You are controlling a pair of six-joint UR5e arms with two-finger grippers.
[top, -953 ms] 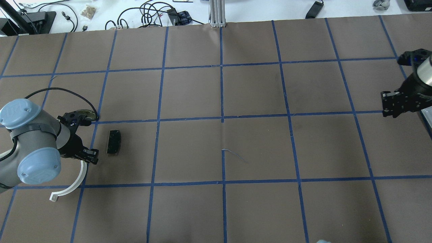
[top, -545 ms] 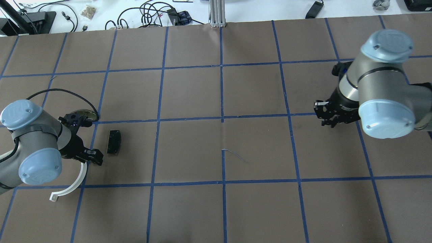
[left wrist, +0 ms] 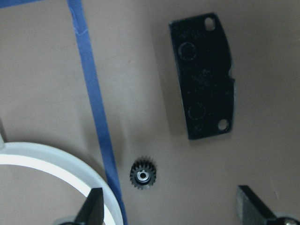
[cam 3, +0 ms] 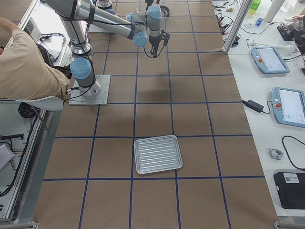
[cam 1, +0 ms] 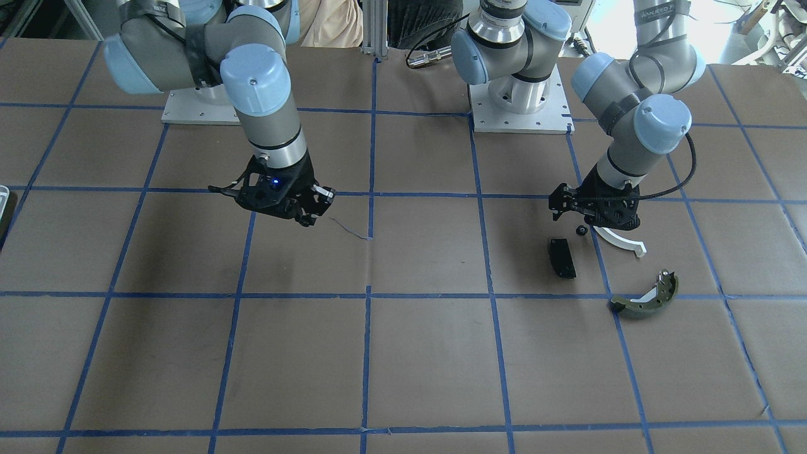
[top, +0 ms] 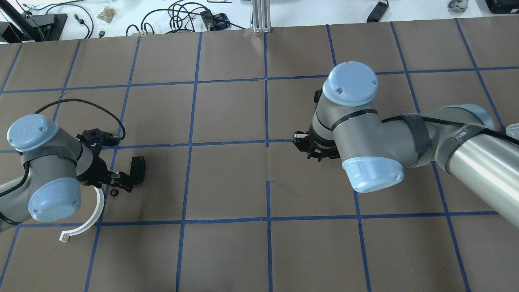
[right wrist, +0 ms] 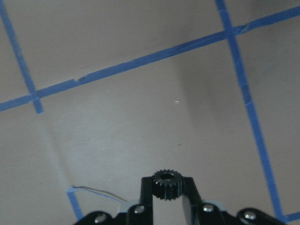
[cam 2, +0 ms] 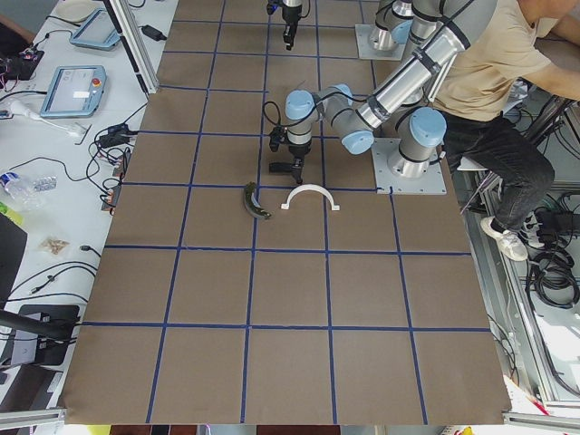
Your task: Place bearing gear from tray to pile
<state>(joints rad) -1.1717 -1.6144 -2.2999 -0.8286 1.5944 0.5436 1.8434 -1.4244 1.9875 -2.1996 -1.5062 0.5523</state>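
My right gripper (top: 314, 152) is over the table's middle, shut on a small black bearing gear (right wrist: 167, 184). My left gripper (top: 119, 182) is open over the pile. A second small black gear (left wrist: 143, 174) lies loose on the table below it, next to the blue tape. The pile holds a white half-ring (top: 87, 221), a black rectangular pad (top: 138, 170) and an olive-green brake shoe (cam 1: 646, 299). The arm hides the shoe in the overhead view. The grey-white tray (cam 3: 157, 153) shows empty in the exterior right view.
The table is covered in brown paper with a blue tape grid (top: 267, 142). A loose strand of the tape (top: 282, 185) lies near the middle. Cables and devices (top: 190, 16) sit beyond the far edge. A seated person (cam 3: 28, 67) is behind the robot bases.
My right arm has swung from the table's right edge to the middle. My left gripper has shifted slightly toward the black pad, and a small gear now shows on the table beside it.
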